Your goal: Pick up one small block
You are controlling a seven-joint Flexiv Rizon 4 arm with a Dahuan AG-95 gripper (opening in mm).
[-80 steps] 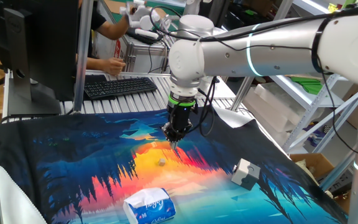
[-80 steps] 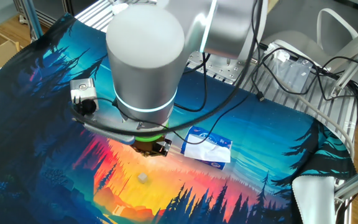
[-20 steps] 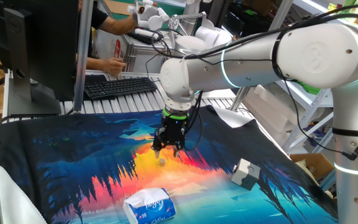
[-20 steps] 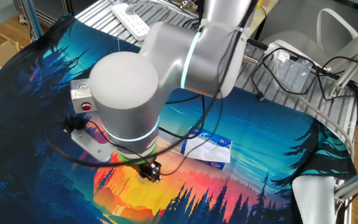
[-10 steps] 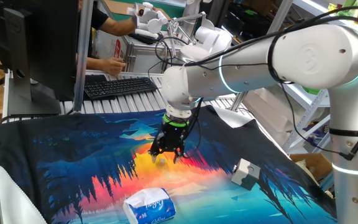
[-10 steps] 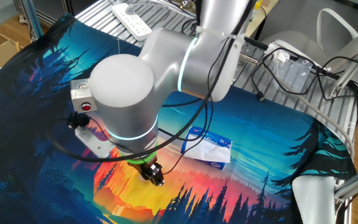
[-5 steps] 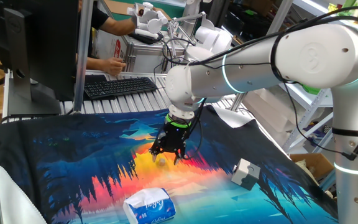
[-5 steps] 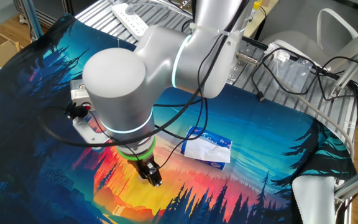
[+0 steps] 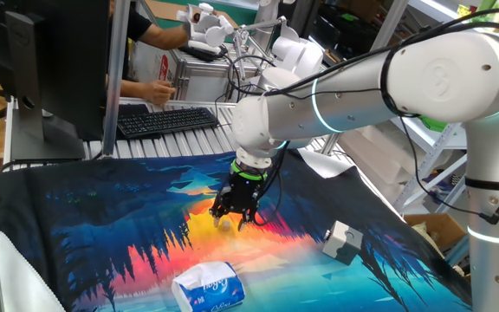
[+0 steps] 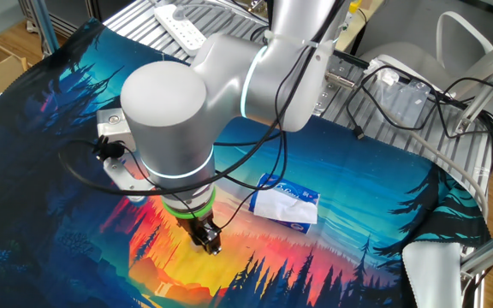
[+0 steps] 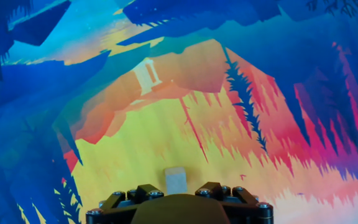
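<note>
In one fixed view the hand (image 9: 235, 214) sits low over the orange patch of the printed tabletop (image 9: 85, 217), fingers pointing down where the block lies, and the block is visible between them; the tissue pack (image 9: 208, 287) and grey cube (image 9: 340, 242) lie well apart, out of the way. In the other fixed view the arm's bulk covers most of the spot and only the fingertips (image 10: 211, 246) show near the cloth, so I cannot tell whether the hand is spread or clenched. The hand view shows the block (image 11: 175, 179) on the yellow area right at the hand's base, centred, probably lined up so the fingers can close on either side.
</note>
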